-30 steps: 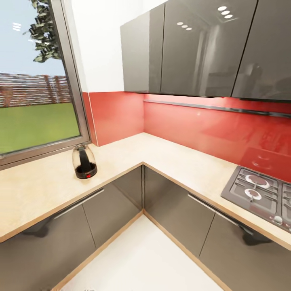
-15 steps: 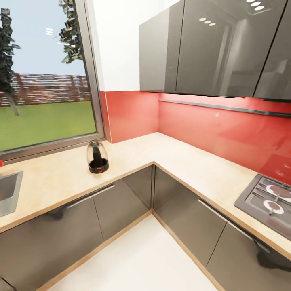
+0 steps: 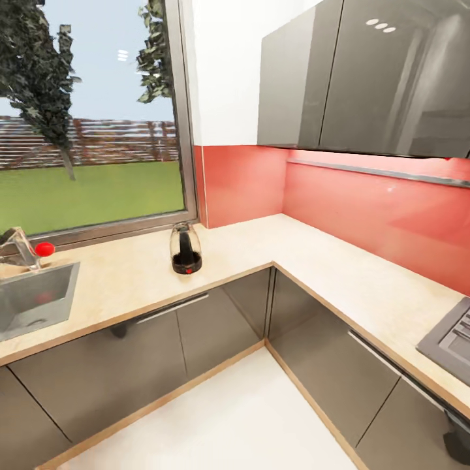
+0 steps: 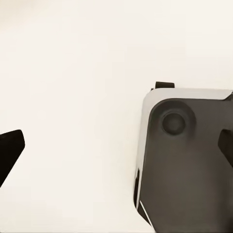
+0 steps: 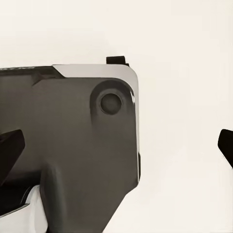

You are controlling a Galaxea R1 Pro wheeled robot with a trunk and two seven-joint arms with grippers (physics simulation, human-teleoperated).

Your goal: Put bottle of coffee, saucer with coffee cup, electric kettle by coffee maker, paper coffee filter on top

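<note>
The electric kettle [image 3: 186,249], rounded clear glass on a black base with a red switch, stands upright on the kitchen countertop [image 3: 124,277] below the window, just left of the inner corner. A thin grey kitchen shelf [image 3: 385,173] runs along the red wall under the upper cabinets, and its visible stretch is bare. In the left wrist view my left gripper [image 4: 118,148] is open above the white floor, with the black fingertips [image 4: 9,151] far apart. My right gripper [image 5: 118,148] is open too, its fingertips [image 5: 226,145] spread wide over the robot's dark base [image 5: 73,145].
A steel sink [image 3: 32,300] with a red-knobbed faucet [image 3: 29,249] sits in the counter's left run. A hob corner [image 3: 450,339] shows at the right edge. Grey cabinet fronts [image 3: 196,333] line the L-shaped corner around white floor [image 3: 235,418]. Glossy upper cabinets [image 3: 365,78] hang above.
The head view has swung left: the sink and faucet have come into view and the hob has slid toward the right edge. The kettle stays in its place on the counter.
</note>
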